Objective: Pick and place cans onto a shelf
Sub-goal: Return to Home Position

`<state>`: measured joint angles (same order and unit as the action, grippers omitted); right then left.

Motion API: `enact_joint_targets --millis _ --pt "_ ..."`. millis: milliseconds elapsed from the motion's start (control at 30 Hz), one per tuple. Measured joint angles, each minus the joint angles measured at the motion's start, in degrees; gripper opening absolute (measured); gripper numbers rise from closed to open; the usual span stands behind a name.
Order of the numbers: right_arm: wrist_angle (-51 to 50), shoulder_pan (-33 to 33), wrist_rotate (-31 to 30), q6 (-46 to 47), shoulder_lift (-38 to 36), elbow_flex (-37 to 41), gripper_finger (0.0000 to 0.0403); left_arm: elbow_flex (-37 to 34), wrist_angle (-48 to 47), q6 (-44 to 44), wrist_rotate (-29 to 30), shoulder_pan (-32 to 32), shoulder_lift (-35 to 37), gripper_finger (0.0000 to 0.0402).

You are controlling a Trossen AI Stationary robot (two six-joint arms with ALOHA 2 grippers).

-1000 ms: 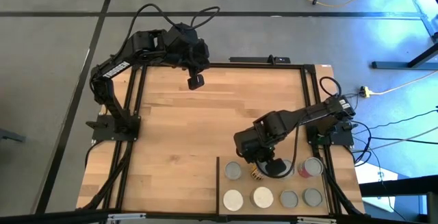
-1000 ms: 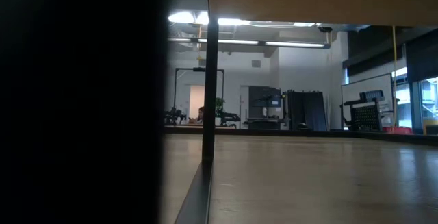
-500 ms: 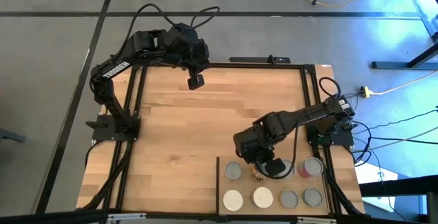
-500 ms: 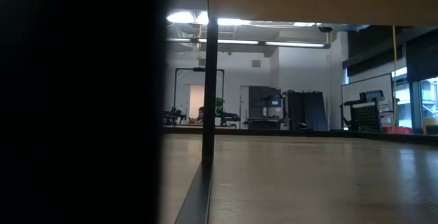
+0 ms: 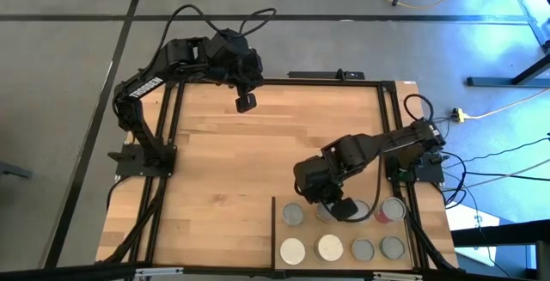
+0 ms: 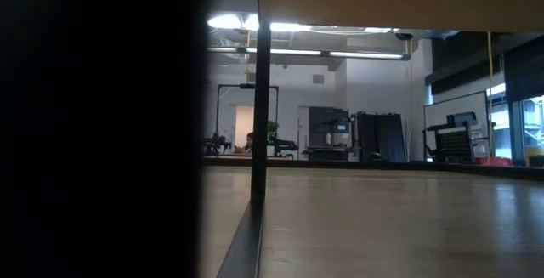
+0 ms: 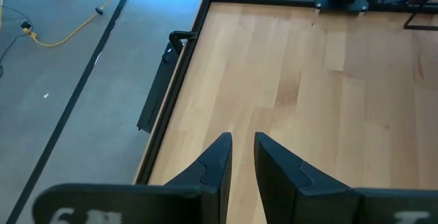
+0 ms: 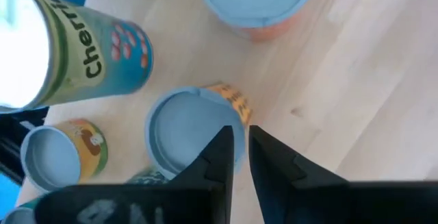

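Several cans stand upright on their bases on the shelf (image 5: 311,232), a light-wood panel at the table's near right. Those with whitish tops (image 5: 293,251) (image 5: 330,247) are in the near row. My right gripper (image 5: 333,210) (image 8: 241,142) is slightly open, pointing down over a grey-topped can with a yellow label (image 8: 185,131), which it partly hides in the high view. A teal can with a whitish top (image 8: 41,46) and a grey-topped can with an orange-pink side (image 8: 256,1) stand beside it. My left gripper (image 5: 246,102) (image 7: 243,145) is slightly open and empty above the table's far edge. My right gripper has its slightly open fingertips (image 8: 224,142) over the rim (image 8: 229,125) of the yellow-labelled can's top, coming from above. I cannot tell whether they touch it. The can stands upright on the shelf.
A thin black strip (image 5: 274,229) marks the shelf's left side. A can with a red-pink side (image 5: 393,210) stands at the shelf's right. Bare tabletop (image 5: 232,169) spreads to the left and far side. The low view shows a dark post (image 6: 259,142) and bare wood.
My right gripper has shifted a little toward the table's far edge above the cans. A yellowish patch that showed just nearer than its fingers is now hidden.
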<state>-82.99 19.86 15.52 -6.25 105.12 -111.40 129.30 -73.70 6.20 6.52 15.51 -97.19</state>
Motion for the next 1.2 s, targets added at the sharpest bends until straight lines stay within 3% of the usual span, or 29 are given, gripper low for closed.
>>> enact_joint_targets --millis 233,433,567,733,1000,1200 --pt "-7.0 0.0 -0.9 0.5 0.0 -7.3 0.0046 0.0 -0.4 0.0 0.0 0.0 0.0 0.0056" --pt "-7.1 0.0 -2.6 1.4 -0.8 -17.8 0.0006 0.0 -0.8 1.0 -2.4 -0.2 0.0 0.0056" --pt "-6.6 0.0 -7.5 2.6 -1.3 -23.7 0.0004 0.0 -1.9 3.1 -3.6 -1.5 0.0 0.0041" --pt "-7.0 0.0 -17.9 2.8 -5.4 -22.4 0.0003 0.0 -4.1 6.0 -3.5 -3.8 1.2 0.0004" --pt "-7.1 -1.0 -30.9 7.3 -12.1 -23.0 0.0002 0.0 -5.4 8.7 -3.1 -6.4 7.4 0.0001" --pt "-7.1 -1.1 -37.1 9.8 -18.2 -23.0 0.0001 0.0 -7.6 9.4 -3.4 -6.6 14.0 0.0001"
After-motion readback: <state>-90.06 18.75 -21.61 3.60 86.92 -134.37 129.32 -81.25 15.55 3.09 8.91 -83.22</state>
